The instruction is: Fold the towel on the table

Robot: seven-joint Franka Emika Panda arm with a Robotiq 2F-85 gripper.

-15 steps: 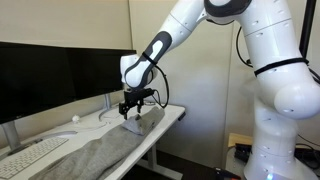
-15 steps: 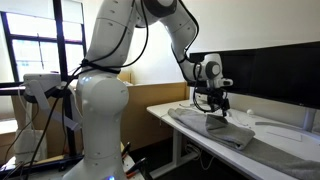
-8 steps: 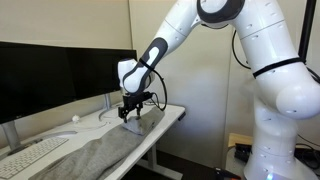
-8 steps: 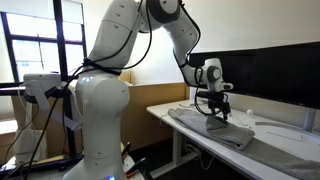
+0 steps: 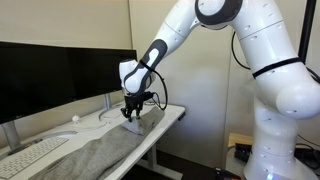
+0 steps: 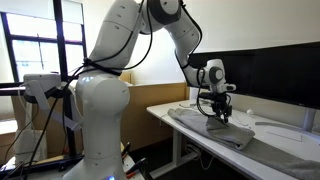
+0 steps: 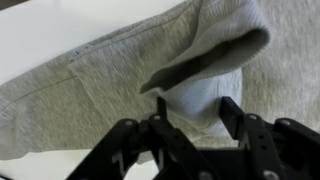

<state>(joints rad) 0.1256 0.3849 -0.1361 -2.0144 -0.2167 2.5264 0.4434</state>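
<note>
1. My tool (image 7: 196, 114) has sunk slightly onto the towel (image 5: 95, 155) end; its jaws straddle a raised fold, grip unclear.
2. Towel lies along the white counter (image 5: 172, 112) beside a keyboard (image 5: 30, 155), monitors (image 5: 50, 75) behind.

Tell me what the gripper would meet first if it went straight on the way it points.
The towel: the gripper points down at it, and the wrist view shows a raised fold between the fingers. The table lies under the cloth. Contact may already exist; depth is unclear.
</note>
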